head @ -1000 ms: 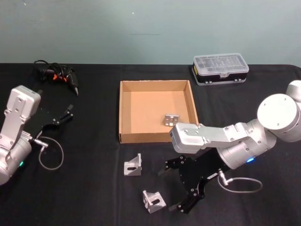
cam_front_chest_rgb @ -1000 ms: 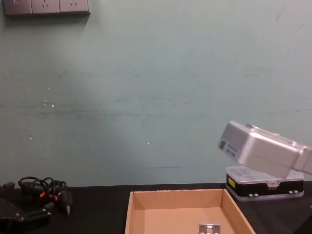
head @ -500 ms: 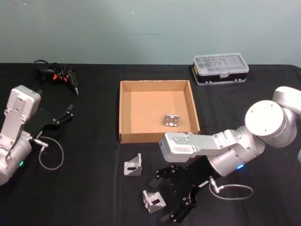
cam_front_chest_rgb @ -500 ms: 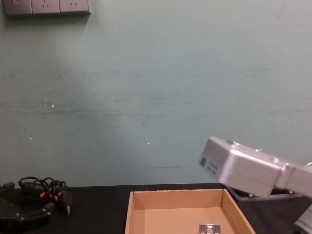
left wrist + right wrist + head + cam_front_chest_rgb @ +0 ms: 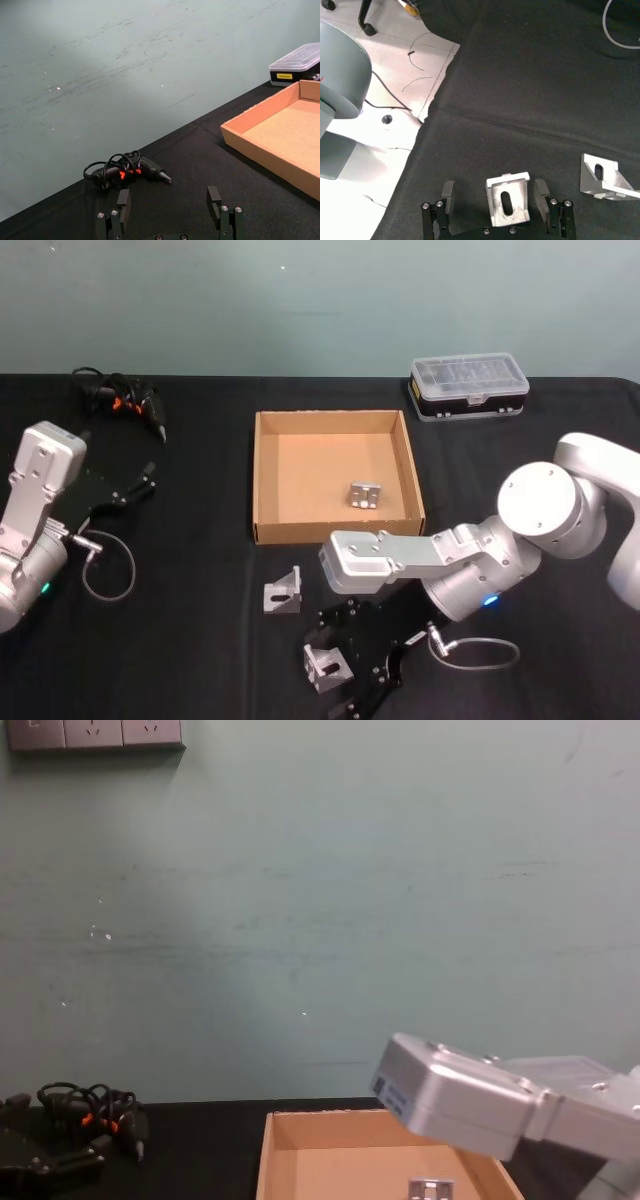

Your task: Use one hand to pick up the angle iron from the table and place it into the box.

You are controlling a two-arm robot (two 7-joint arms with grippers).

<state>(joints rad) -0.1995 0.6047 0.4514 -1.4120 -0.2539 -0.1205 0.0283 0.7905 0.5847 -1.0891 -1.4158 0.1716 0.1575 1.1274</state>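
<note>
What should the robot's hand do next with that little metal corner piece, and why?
Probably close the right gripper. In the right wrist view its open fingers sit either side of the angle iron on the table, not touching it, so a squeeze should grab it for the box. The left gripper sits parked at the left.

Clear-lidded organizer case (image 5: 469, 386) back right; cable tangle (image 5: 118, 400), possibly tool, back left.

Front of box (image 5: 330, 1132) beyond chest view's edge
</note>
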